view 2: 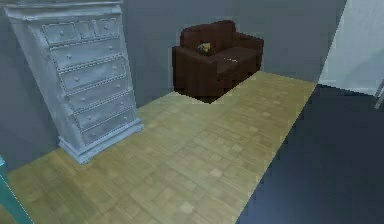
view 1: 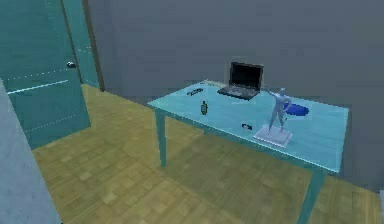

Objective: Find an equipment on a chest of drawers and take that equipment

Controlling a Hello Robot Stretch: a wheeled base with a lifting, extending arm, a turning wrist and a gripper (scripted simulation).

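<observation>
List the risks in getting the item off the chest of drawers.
The chest of drawers is tall and its top sits at the arm side view's upper edge, so whatever lies there may be missed.
The table ahead carries a laptop and a statue that could be taken by mistake.

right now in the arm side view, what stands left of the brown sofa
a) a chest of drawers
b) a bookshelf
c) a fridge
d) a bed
a, a tall pale chest of drawers with stacked drawer fronts stands on the wood floor to the left of the dark brown sofa.
</observation>
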